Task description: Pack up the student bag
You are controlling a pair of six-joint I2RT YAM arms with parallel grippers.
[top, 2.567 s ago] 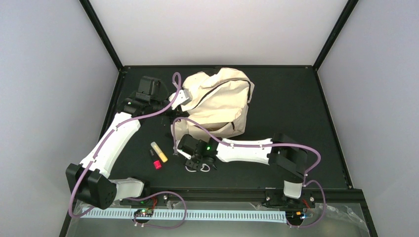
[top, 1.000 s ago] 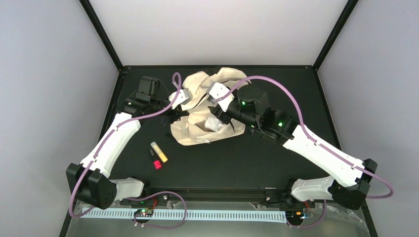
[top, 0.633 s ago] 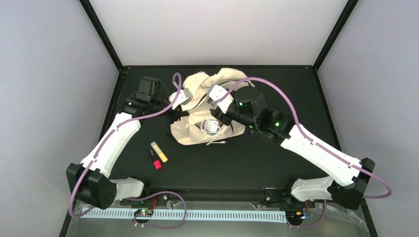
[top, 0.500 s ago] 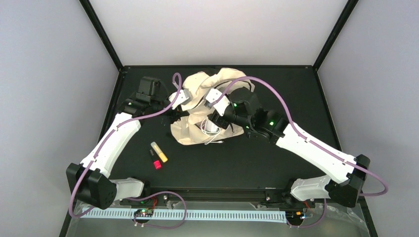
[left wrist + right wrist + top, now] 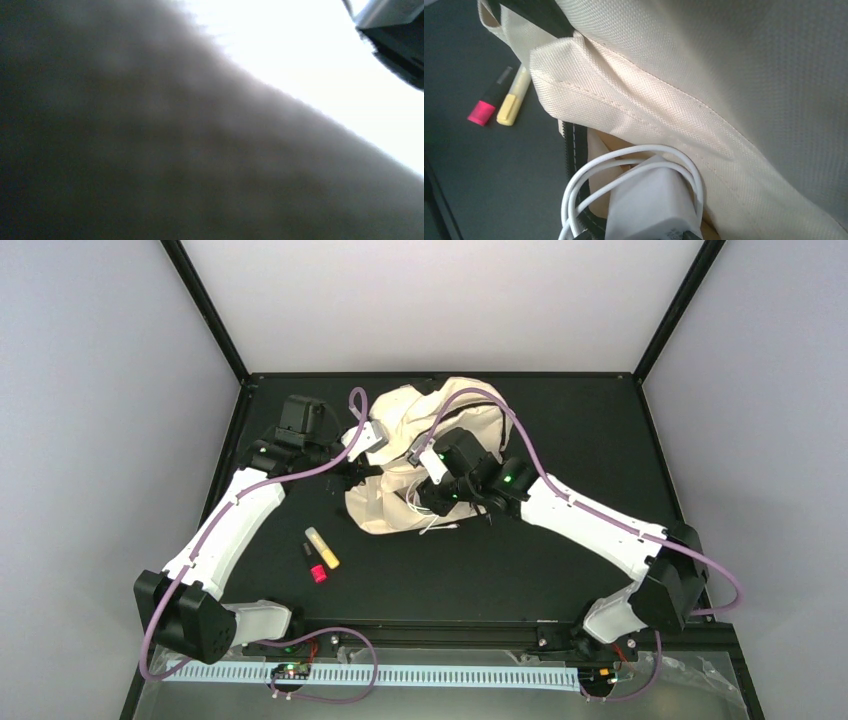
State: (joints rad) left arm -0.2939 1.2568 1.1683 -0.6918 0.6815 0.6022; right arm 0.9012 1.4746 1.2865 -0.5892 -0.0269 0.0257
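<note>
The cream student bag lies slumped at the back middle of the table. At its left edge my left gripper is shut on a fold of the fabric. The left wrist view shows mostly blurred dark cloth against the lens, and the fingers are hidden. My right gripper is at the bag's near edge, partly open over a white charger wrapped in loops of white cable. The charger sits at the dark zipper of an open pocket, partly under a cream flap.
A yellow highlighter and a pink-capped black marker lie on the black table left of the bag's near corner; they are the yellow highlighter and marker of the right wrist view. The enclosure's black frame posts rise at the back corners.
My right arm has swung up and back, from in front of the bag to the pocket opening at its near edge. The left arm has not moved.
</note>
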